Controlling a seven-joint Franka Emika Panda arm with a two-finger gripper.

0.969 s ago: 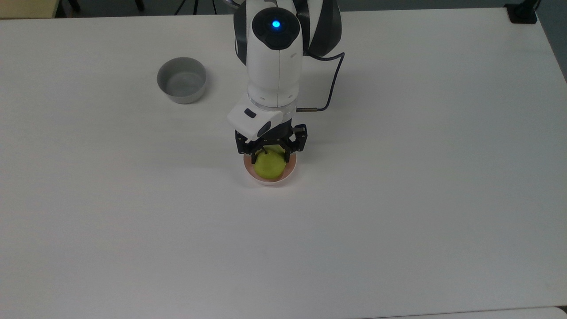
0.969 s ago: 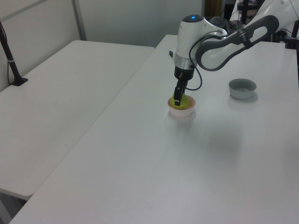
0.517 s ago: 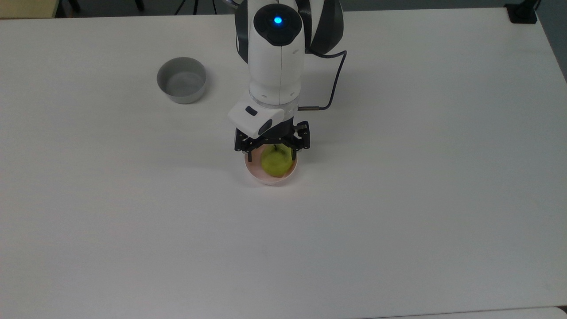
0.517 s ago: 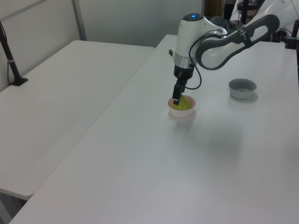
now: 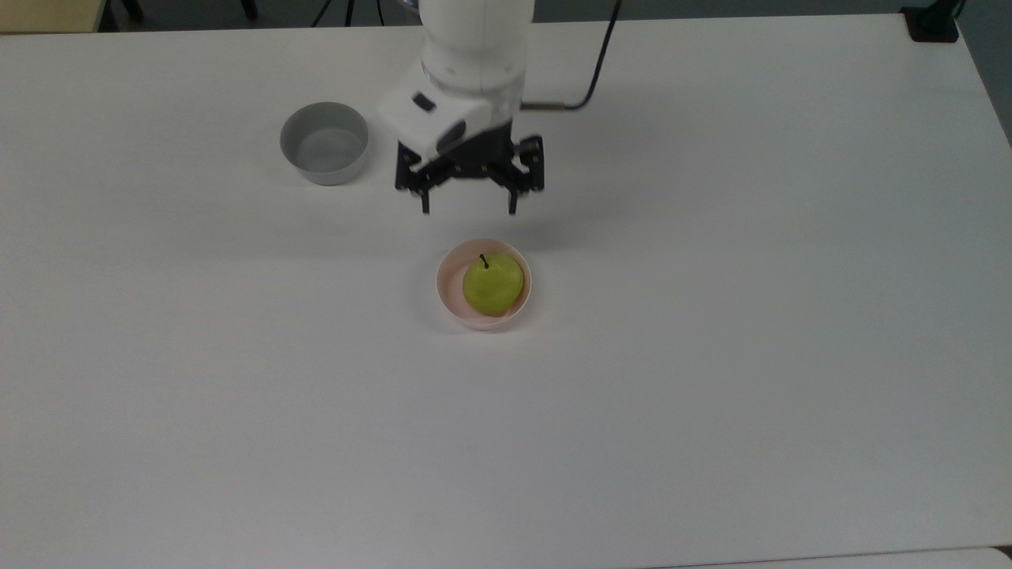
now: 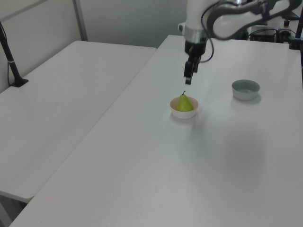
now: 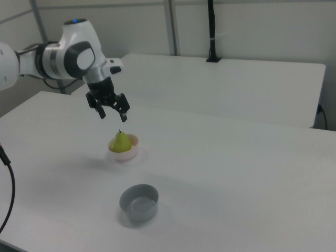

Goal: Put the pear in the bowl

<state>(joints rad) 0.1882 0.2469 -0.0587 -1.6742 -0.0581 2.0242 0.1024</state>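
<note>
The yellow-green pear (image 5: 492, 285) (image 6: 185, 102) (image 7: 121, 141) stands upright with its dark stem up inside the pale pink bowl (image 5: 449, 298) (image 6: 177, 112) (image 7: 130, 153) in the middle of the white table. My gripper (image 5: 468, 207) (image 6: 188, 78) (image 7: 112, 117) hangs open and holds nothing, well above the bowl. In the top view it lies just above the bowl in the picture, toward the arm's base. Nothing touches the pear.
A grey bowl (image 5: 324, 143) (image 6: 245, 89) (image 7: 139, 202) stands apart from the pink one, at the top view's upper left. The arm's black cable (image 5: 594, 67) hangs near the wrist. A second white table (image 6: 61, 94) adjoins this one.
The gripper has let go of the pear, risen out of the bowl and drawn back toward the arm's base. The pear stays upright in the pink bowl.
</note>
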